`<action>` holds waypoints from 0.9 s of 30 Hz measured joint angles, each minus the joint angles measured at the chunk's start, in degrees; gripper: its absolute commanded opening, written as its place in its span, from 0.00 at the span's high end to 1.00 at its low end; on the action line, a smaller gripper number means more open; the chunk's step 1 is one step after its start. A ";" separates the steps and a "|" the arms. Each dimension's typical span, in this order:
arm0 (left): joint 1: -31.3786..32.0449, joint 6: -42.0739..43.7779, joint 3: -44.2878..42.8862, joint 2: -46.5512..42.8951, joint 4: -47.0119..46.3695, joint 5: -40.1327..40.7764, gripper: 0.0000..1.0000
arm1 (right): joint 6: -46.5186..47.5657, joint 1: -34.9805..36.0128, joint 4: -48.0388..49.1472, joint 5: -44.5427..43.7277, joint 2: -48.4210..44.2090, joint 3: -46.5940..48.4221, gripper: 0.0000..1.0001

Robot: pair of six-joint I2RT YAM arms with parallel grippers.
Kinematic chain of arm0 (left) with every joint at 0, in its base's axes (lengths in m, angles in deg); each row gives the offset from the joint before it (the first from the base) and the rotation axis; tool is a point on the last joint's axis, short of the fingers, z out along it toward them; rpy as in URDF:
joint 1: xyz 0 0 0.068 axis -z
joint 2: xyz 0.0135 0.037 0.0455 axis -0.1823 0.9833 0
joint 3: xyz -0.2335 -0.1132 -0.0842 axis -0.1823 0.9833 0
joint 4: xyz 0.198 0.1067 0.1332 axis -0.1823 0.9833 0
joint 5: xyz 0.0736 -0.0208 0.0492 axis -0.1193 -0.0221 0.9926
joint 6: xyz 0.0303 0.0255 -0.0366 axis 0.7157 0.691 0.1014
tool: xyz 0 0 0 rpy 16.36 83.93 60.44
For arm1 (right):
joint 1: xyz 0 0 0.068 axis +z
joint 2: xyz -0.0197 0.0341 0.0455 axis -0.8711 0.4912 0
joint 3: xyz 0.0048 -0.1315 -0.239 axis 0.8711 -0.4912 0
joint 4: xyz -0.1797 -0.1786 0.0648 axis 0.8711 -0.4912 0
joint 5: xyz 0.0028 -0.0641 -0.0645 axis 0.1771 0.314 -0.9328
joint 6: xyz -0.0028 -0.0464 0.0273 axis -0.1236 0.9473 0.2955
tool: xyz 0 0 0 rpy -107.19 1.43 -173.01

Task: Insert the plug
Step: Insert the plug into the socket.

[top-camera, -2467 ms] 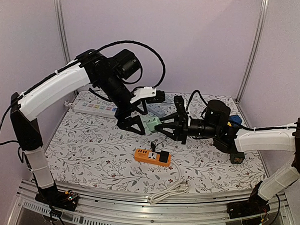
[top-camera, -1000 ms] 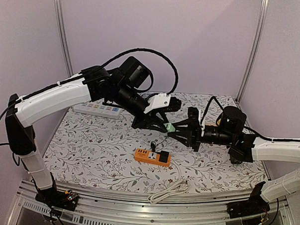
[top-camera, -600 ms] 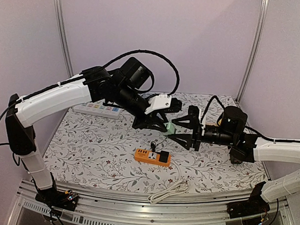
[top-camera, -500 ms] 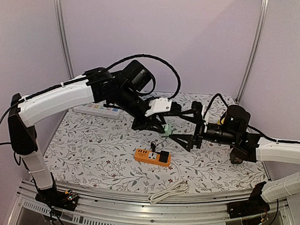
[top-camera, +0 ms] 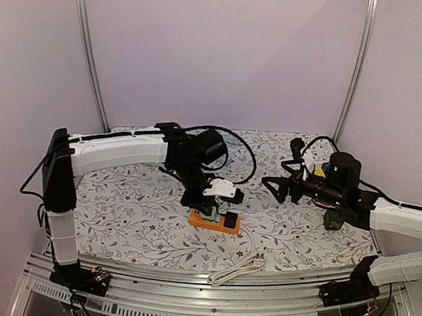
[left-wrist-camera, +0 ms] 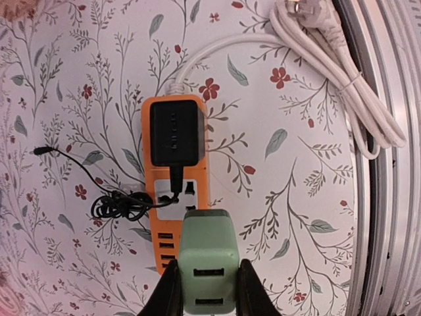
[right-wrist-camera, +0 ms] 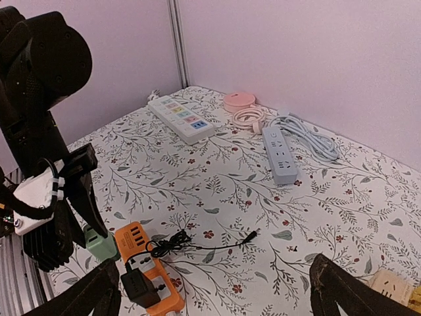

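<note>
The plug (left-wrist-camera: 209, 263) is a pale green charger block with two USB slots on its back. My left gripper (left-wrist-camera: 209, 296) is shut on its sides and holds it upright, prong end down, over the USB end of the orange power strip (left-wrist-camera: 148, 178). Whether the prongs touch a socket is hidden. From above, the plug (top-camera: 210, 212) and left gripper (top-camera: 210, 203) stand at the left end of the strip (top-camera: 225, 224). A black adapter (left-wrist-camera: 176, 133) fills the strip's other socket. My right gripper (top-camera: 284, 169) hangs open and empty to the right, well clear of the plug (right-wrist-camera: 100, 245).
A thin black cable (right-wrist-camera: 197, 242) trails from the adapter. The strip's bundled white cord (top-camera: 238, 267) lies near the front rail. At the back lie a white strip with coloured switches (right-wrist-camera: 181, 118), a grey strip (right-wrist-camera: 279, 153) and a pink coil (right-wrist-camera: 242, 102).
The right gripper opened, let go of the green plug and drew back to the right. The left arm carried the plug from mid-air down to the orange strip.
</note>
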 measured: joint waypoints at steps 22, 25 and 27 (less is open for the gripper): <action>0.09 -0.96 0.72 3.91 -5.18 1.20 1.00 | -1.88 -1.99 -2.10 -2.86 -0.26 -2.89 0.01; 0.22 -1.18 0.72 4.37 -6.03 0.87 1.00 | -1.88 -2.01 -2.08 -2.84 -0.42 -3.02 0.01; 0.24 -0.90 0.72 4.46 -6.43 0.83 1.00 | -1.88 -2.01 -2.10 -2.84 -0.55 -3.15 0.01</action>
